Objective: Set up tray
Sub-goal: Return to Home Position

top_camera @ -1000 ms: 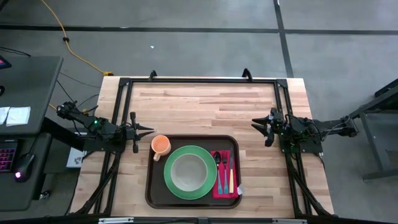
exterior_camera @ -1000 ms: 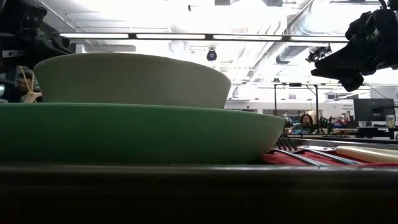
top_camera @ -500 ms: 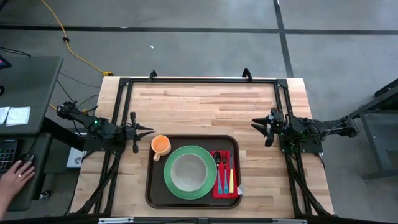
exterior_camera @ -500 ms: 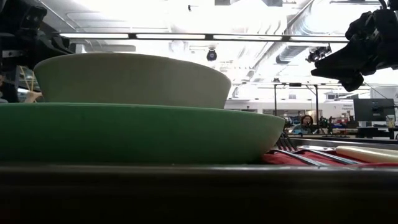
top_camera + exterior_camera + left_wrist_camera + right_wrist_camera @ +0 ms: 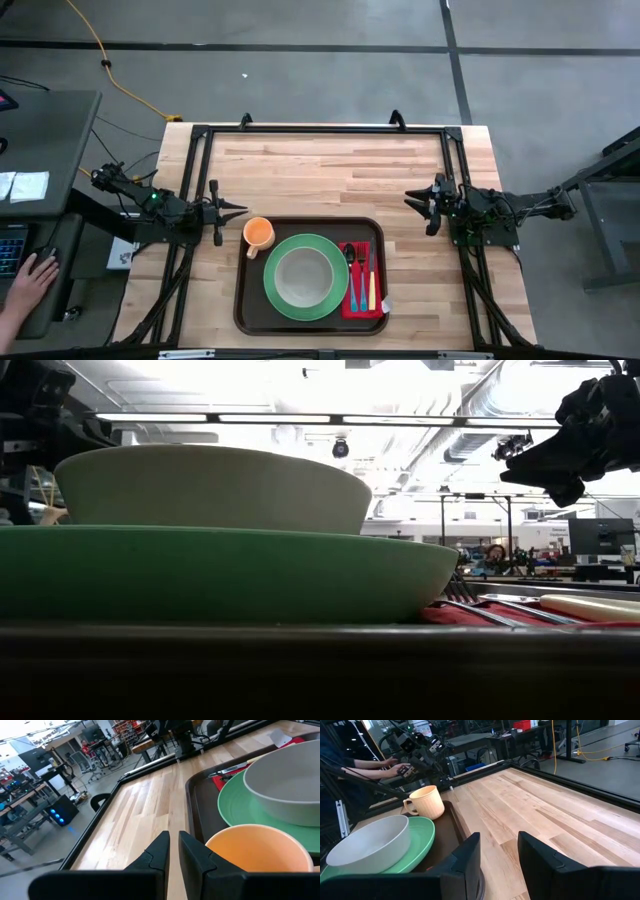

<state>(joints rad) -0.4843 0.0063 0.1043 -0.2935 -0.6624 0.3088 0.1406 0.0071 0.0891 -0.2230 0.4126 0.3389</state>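
Obs.: matte-black, slim-linked left arm (image 5: 150,203) and matching right arm (image 5: 490,208), each a chain of boxy and cylindrical segments. Thin dark cables run along the links, and each wrist end carries a short black crossbar. Black two-finger left gripper (image 5: 173,839) has angular, hard-looking fingers (image 5: 159,854) that taper to wedge tips, rising from a flat black carriage across the base. Black two-finger right gripper (image 5: 498,842) follows the same pattern, with broad, bevel-edged, smooth-faced fingers (image 5: 464,857); no screws or markings legible on either.
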